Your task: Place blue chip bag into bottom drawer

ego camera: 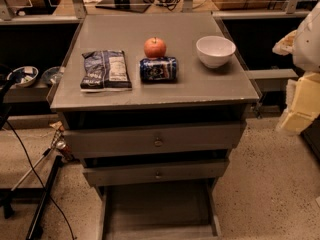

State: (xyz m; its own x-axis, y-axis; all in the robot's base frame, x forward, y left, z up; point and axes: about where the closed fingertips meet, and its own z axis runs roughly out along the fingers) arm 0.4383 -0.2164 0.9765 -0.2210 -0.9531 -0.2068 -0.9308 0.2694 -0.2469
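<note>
**Bag on top, bottom drawer out**

There was the blue chip bag [106, 70], lying flat on the left side of the grey cabinet top [210, 86], white label panel facing up. Just beside it to the right lay a blue can [158, 69], tipped on its side, with a red apple [155, 47] right behind it and seemingly touching it. Further right stood a white bowl [215, 51], upright and apart from the others.

Down the front, the two upper drawers [155, 140] showed their small round knobs, each pulled out slightly. Below them the bottom drawer [157, 209] was drawn out well past both, its grey tray and side rails in plain sight.

And the gripper [301, 104]? It was off at the right edge, a pale blocky shape hanging beside the cabinet, above the level of its top and well apart from the bag. It was cut off by the edge, and its grip could not be told; nothing was seen in it.
</note>
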